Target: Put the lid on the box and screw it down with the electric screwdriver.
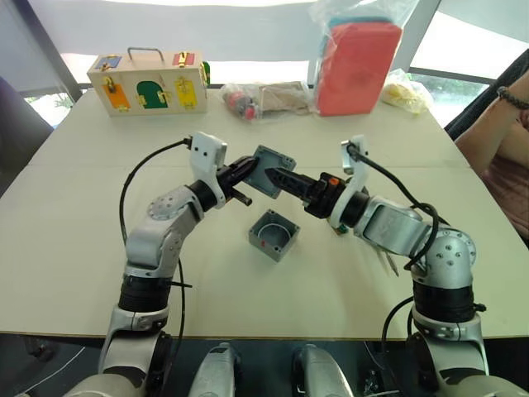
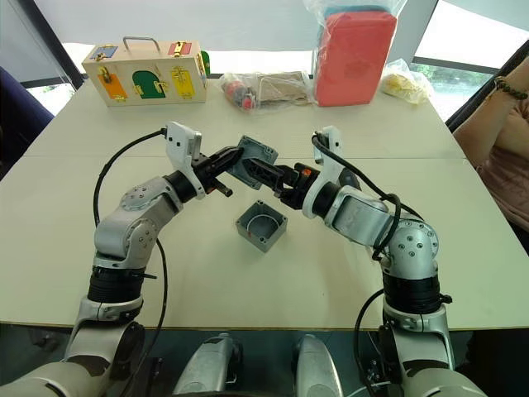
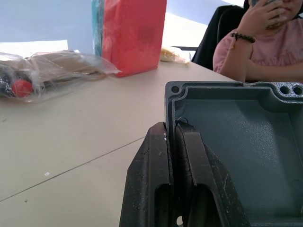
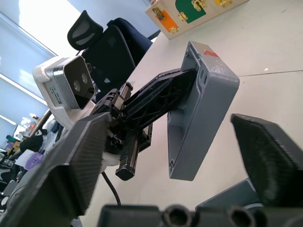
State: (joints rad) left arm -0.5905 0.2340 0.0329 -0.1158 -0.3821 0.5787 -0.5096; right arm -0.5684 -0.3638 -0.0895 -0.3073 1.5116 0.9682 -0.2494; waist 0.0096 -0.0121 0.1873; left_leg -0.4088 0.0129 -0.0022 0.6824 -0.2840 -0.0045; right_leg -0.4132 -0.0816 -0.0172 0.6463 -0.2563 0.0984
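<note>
The lid (image 1: 273,171) is a shallow square grey cover with a paler recessed inside and holes at its corners. It hangs tilted in the air above the table (image 1: 99,248), with the left gripper (image 1: 246,169) fingers clamped together on one wall. The right gripper (image 1: 277,179) faces it with fingers spread apart, not touching it. The deeper grey box (image 1: 274,235) sits open on the pale table just below. Behind it stand a wooden box (image 1: 149,83) with coloured doors and a red bag (image 1: 357,66); a person's arm (image 1: 488,141) rests at the table's right edge.
</note>
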